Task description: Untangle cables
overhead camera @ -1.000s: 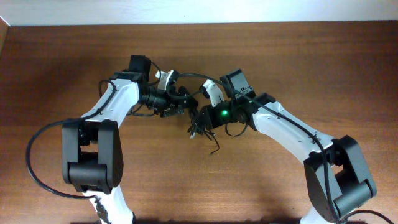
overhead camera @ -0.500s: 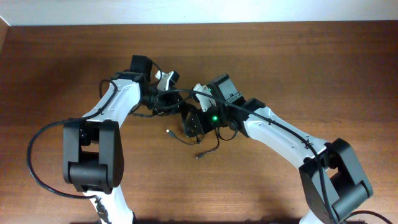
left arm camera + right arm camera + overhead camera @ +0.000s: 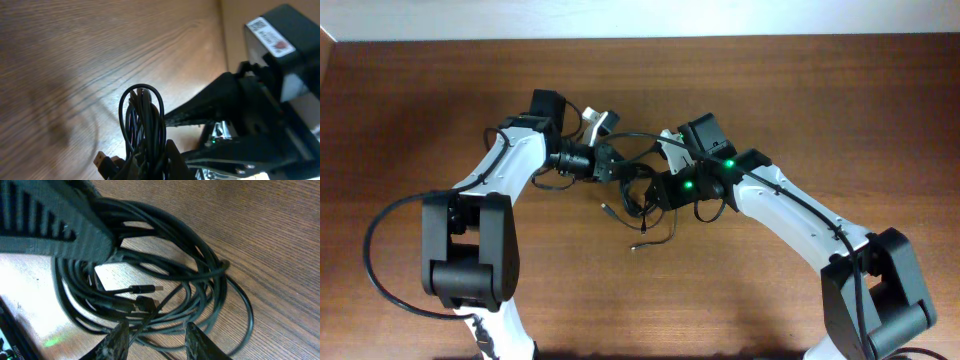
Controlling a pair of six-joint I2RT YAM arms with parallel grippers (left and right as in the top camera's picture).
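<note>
The cables (image 3: 632,203) hang as a small black coil between my two grippers at mid-table. In the left wrist view, my left gripper (image 3: 151,157) is shut on the bunched cables (image 3: 150,125), whose loop stands up past the fingertips. My left gripper (image 3: 609,167) sits just left of my right gripper (image 3: 646,192). The right wrist view shows my right gripper (image 3: 157,340) open, with thin strands of the coil (image 3: 192,235) crossing between its fingers (image 3: 117,341). A silvery plug end (image 3: 150,288) lies inside the coil. Other plug ends (image 3: 607,210) trail onto the wood.
The brown wooden table (image 3: 800,110) extends on all sides of the arms. A thick black base cable (image 3: 375,250) loops beside the left arm's base. The left gripper's black finger (image 3: 55,225) fills the upper left of the right wrist view.
My left gripper has shut on the coil. My right gripper has opened and let the coil go. The cables have sagged, with plug ends now on the table.
</note>
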